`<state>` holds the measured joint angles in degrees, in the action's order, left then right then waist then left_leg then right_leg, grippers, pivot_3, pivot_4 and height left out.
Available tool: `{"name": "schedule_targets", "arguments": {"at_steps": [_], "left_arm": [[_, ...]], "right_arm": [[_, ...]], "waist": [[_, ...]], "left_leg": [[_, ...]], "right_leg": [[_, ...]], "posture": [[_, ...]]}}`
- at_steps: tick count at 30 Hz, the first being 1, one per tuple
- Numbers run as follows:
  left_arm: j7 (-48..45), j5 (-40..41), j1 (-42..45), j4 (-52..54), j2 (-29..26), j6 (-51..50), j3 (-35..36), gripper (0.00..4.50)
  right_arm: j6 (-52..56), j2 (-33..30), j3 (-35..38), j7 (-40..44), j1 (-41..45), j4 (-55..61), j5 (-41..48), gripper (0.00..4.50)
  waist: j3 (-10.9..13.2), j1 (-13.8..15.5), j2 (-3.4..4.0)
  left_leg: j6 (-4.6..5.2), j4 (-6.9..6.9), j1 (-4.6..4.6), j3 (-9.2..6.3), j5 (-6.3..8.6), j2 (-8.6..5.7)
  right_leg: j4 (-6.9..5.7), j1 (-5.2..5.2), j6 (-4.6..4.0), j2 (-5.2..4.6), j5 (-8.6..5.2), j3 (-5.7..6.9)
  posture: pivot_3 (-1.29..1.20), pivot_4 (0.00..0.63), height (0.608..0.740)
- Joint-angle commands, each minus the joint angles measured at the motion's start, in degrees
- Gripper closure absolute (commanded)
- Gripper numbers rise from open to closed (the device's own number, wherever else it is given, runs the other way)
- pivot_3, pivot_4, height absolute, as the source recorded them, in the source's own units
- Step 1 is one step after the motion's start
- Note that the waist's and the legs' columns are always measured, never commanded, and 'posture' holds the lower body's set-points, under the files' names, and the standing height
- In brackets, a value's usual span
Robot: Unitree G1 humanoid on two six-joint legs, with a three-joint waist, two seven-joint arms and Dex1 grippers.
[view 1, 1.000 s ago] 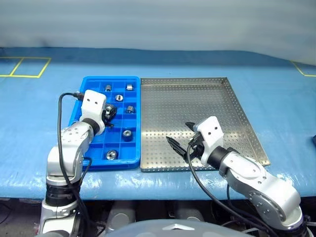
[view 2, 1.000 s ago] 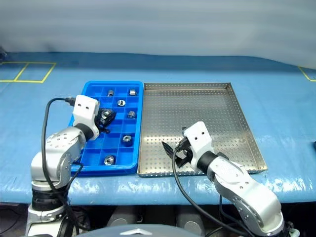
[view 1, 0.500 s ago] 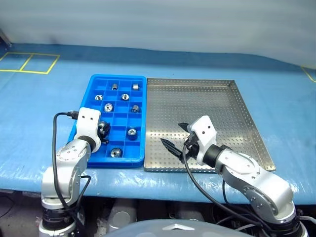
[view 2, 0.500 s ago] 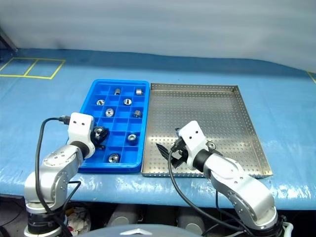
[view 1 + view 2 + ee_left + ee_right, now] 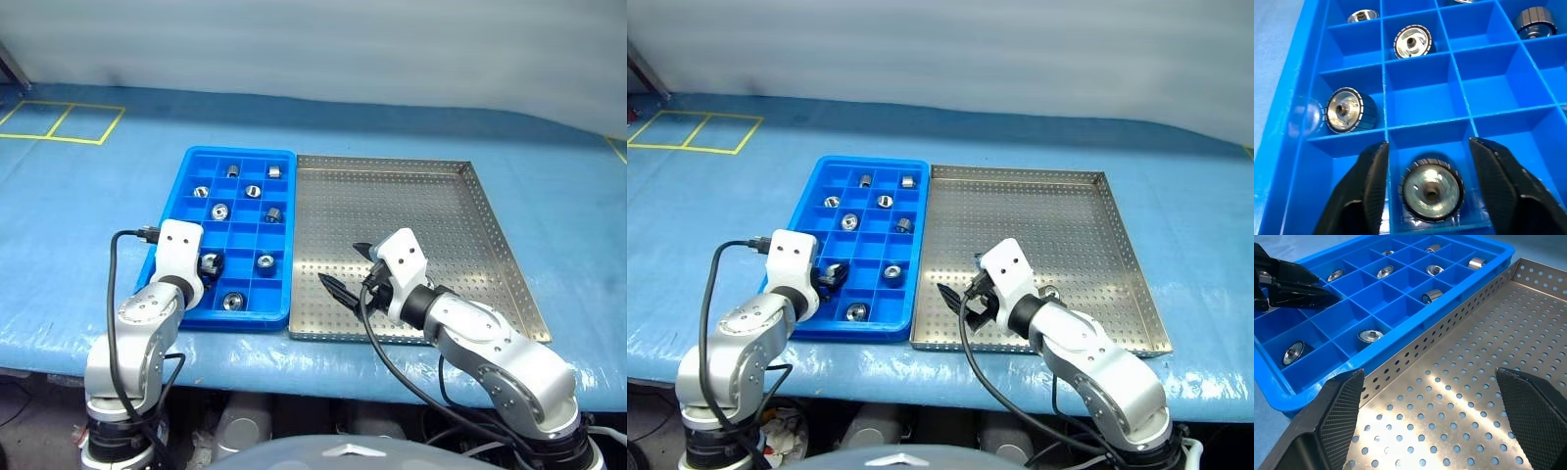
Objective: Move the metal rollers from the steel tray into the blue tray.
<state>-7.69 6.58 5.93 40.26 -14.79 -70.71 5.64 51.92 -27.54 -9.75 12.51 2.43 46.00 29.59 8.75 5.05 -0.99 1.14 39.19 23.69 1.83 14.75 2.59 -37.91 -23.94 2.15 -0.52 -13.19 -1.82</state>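
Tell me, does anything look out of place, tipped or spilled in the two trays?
Nothing stands out. All the rollers but one sit in their own compartment of the blue tray, none on the cloth. Some stand on end and some lie on their side. The steel tray shows one roller and lies flush beside the blue one.

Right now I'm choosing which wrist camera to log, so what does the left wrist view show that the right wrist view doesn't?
Left wrist alone: a roller lying free in its compartment between the open left gripper. Right wrist alone: the steel tray, its visible floor bare, under the open right gripper. Both: the blue tray with rollers standing singly in its compartments.
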Motion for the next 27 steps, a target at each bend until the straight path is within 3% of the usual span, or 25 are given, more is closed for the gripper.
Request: {"name": "schedule_targets", "arguments": {"at_steps": [1, 7, 14, 21, 27], "left_arm": [[-0.98, 0.78, 3.52, -0.42, -0.04, 4.81, -0.64, 0.04], [-6.09, 4.21, 10.53, -6.53, 0.68, 15.01, -2.82, 0.04], [-16.05, 7.41, 16.7, -16.16, 0.18, 22.6, -10.94, 0.04], [-22.55, 7.55, 24.37, -27.44, 3.15, 26.08, -20.02, 0.04], [-24.14, 3.63, 27.11, -35.95, 5.59, 31.35, -27.38, 0.04]], "right_arm": [[0.19, 0.21, 1.91, -0.69, -1.01, 3.29, -0.27, 0.0], [1.21, 0.5, 6.43, -3.95, -5.73, 7.32, -1.21, 0.0], [0.84, 3.44, 12.23, -9.77, -15.75, 13.79, -3.12, 0.0], [-8.41, 4.55, 10.61, -17.07, -25.97, 14.0, -3.11, 0.0], [-17.19, 1.93, 8.17, -22.84, -34.82, 14.0, -3.22, 0.0]], "waist": [[0.0, -0.11, 0.0], [0.0, -0.8, 0.0], [-0.01, -3.55, 0.0], [-0.03, -7.17, 0.03], [-0.05, -9.89, 0.06]], "left_leg": [[0.0, 0.0, 0.01, -0.01, 0.0, 0.0], [0.01, -0.02, 0.03, -0.02, 0.0, -0.02], [0.05, -0.04, 0.04, 0.03, 0.03, -0.08], [0.06, -0.02, -0.06, 0.18, 0.03, -0.11], [0.08, -0.06, -0.11, 0.31, 0.04, -0.11]], "right_leg": [[0.01, 0.0, 0.0, -0.01, 0.0, 0.01], [0.08, 0.02, -0.02, -0.04, -0.01, 0.03], [0.11, 0.01, -0.03, -0.02, -0.02, 0.02], [0.06, 0.03, 0.01, 0.06, -0.02, -0.14], [0.06, -0.01, 0.06, 0.11, -0.01, -0.36]], "posture": [[0.2, 0.15, 0.74], [0.08, 0.15, 0.74], [-0.08, 0.15, 0.74], [-0.16, 0.15, 0.74], [-0.26, 0.15, 0.74]]}}
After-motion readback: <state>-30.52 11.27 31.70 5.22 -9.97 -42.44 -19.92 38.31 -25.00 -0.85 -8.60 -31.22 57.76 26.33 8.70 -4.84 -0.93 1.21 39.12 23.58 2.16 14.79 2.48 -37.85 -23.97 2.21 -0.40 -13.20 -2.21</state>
